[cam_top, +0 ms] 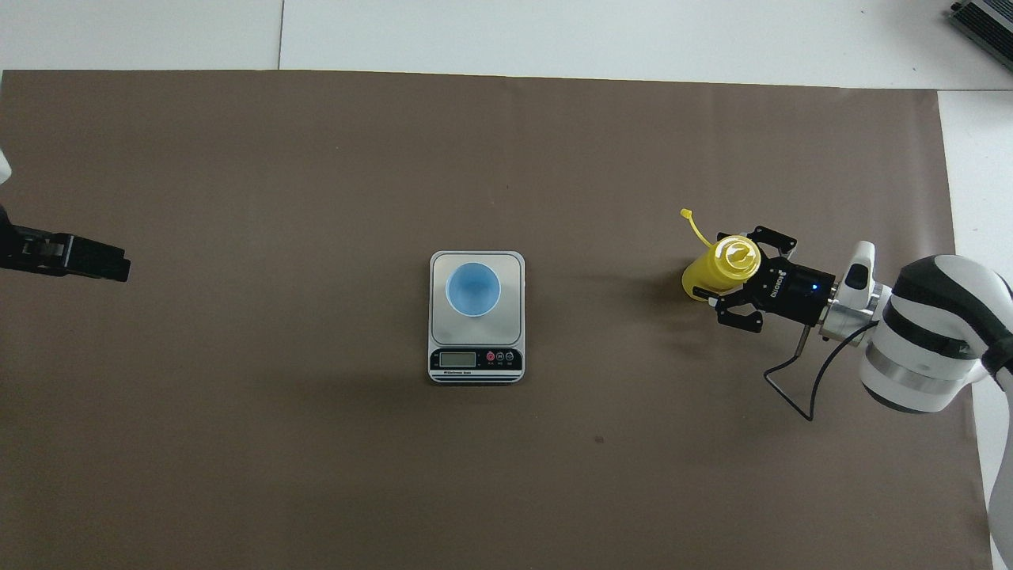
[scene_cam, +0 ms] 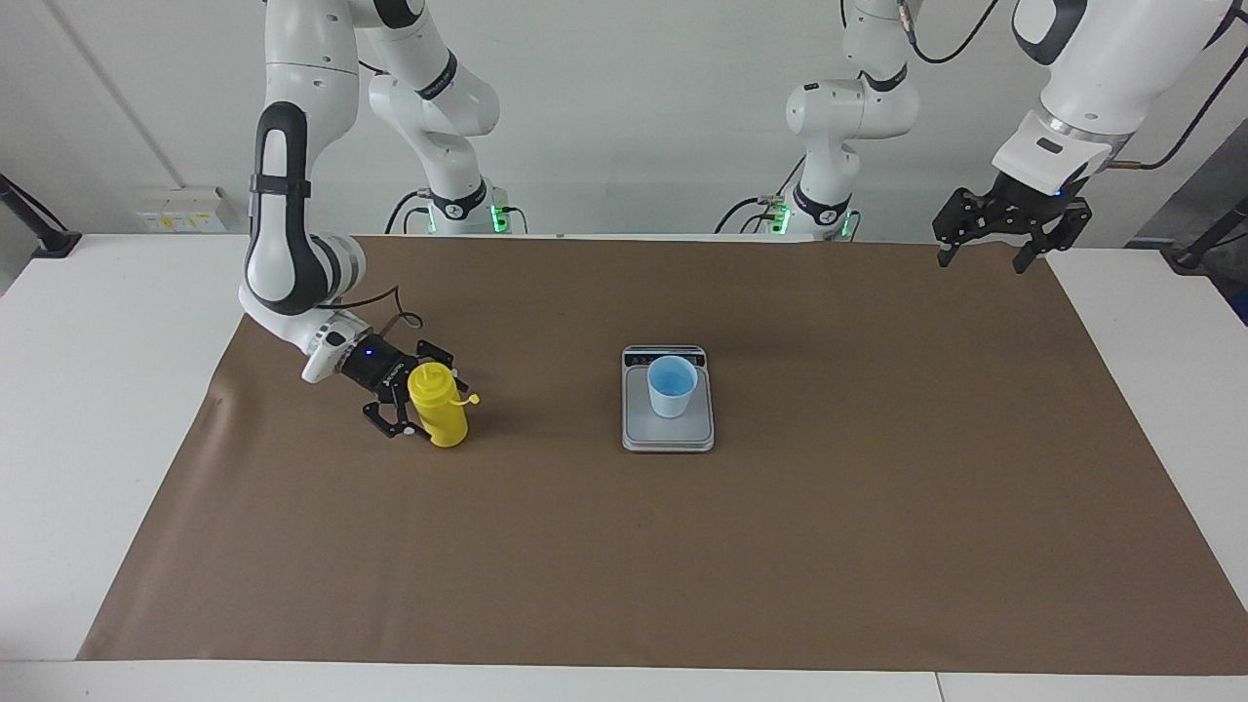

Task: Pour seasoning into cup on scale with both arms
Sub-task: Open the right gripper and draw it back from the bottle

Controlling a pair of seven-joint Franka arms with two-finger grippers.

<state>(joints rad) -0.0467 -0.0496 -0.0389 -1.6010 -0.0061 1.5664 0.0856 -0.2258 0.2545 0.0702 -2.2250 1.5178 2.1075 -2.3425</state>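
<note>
Seasoning (scene_cam: 438, 405) stands on your worktop (scene_cam: 877, 546), right claw (scene_cam: 414, 400) around it, clamp unclear; cup (scene_cam: 672, 386) waits on scale (scene_cam: 668, 434); left claw (scene_cam: 994, 239) hangs apart. Nothing poured yet.

A: You see a yellow bottle (scene_cam: 441, 407) with a yellow cap, and a pale-blue cup (scene_cam: 672, 387), brighter blue inside.

B: You also get a silver-grey scale (scene_cam: 668, 437) with a dark display strip, brown paper (scene_cam: 682, 546) on a white table (scene_cam: 88, 390), and black grippers.
</note>
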